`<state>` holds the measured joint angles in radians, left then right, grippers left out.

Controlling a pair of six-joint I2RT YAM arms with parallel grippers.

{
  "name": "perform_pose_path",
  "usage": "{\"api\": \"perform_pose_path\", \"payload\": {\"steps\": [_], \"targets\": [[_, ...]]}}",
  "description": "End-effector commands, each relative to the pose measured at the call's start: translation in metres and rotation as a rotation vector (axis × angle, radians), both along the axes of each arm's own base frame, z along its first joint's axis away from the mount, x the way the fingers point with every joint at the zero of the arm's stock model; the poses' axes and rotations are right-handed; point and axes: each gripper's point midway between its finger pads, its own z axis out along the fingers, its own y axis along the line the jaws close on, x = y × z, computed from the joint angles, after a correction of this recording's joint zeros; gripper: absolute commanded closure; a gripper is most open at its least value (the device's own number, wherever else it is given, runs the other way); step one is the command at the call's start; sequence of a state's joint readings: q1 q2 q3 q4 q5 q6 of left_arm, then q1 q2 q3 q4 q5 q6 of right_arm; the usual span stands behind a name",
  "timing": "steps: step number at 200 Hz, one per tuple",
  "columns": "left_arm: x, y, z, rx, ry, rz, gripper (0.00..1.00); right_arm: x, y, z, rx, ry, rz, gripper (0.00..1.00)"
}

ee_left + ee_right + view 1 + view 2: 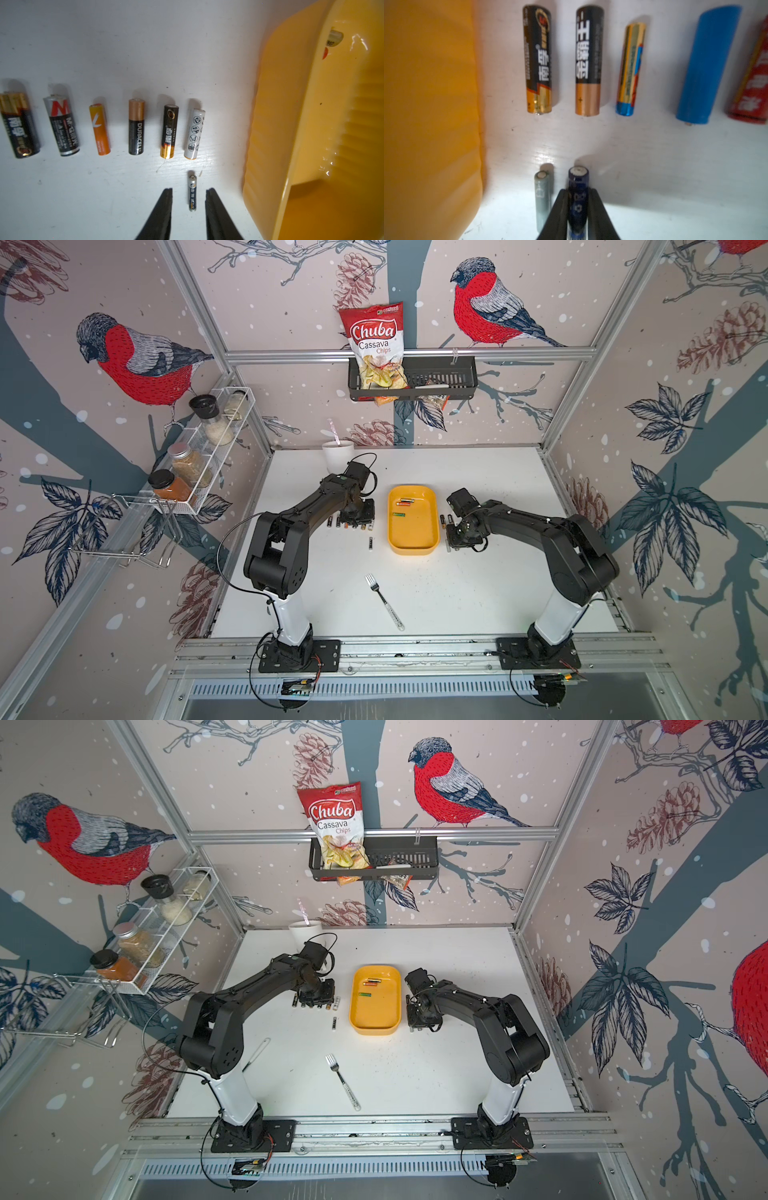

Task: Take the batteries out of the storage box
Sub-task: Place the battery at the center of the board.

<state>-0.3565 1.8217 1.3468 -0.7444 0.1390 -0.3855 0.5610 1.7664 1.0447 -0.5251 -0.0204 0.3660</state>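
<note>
The white table (478,593) carries everything. The left arm (291,526) and the right arm (540,526) both reach in towards the middle, one on each side of the yellow storage box (413,549). The box stands near the centre of the table. A fork (384,601) lies well apart from it, nearer to the arm bases.

Inside the storage box three batteries (404,502) lie near its far end: two close together, and a green battery (399,514) just beside them. On the table at the left side of the box, a row of six batteries (136,126) lies side by side, none touching another. At the right side of the box lies a row of five batteries (588,60), the outer two blue and red.

The left gripper (189,190) has its fingers spread. A small battery (192,193) lies on the table between them, with a gap on each side. The right gripper (578,191) is opening, with a dark blue battery (578,207) between its fingers; I cannot tell whether this one touches the table. A grey battery (543,199) lies flat just beside it, between it and the box wall.
</note>
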Motion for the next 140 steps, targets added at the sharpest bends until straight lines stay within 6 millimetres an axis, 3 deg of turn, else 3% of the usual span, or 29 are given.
{"api": "perform_pose_path", "payload": {"steps": [1, 140], "targets": [[-0.0004, 0.0002, 0.0019, -0.008, -0.003, -0.004, 0.68, -0.0031, -0.0009, -0.004, -0.006, 0.014, -0.004, 0.78], [-0.0008, 0.0012, 0.0033, -0.004, -0.004, -0.005, 0.68, -0.0025, -0.0033, 0.0024, -0.021, 0.0, -0.001, 0.73]]}}
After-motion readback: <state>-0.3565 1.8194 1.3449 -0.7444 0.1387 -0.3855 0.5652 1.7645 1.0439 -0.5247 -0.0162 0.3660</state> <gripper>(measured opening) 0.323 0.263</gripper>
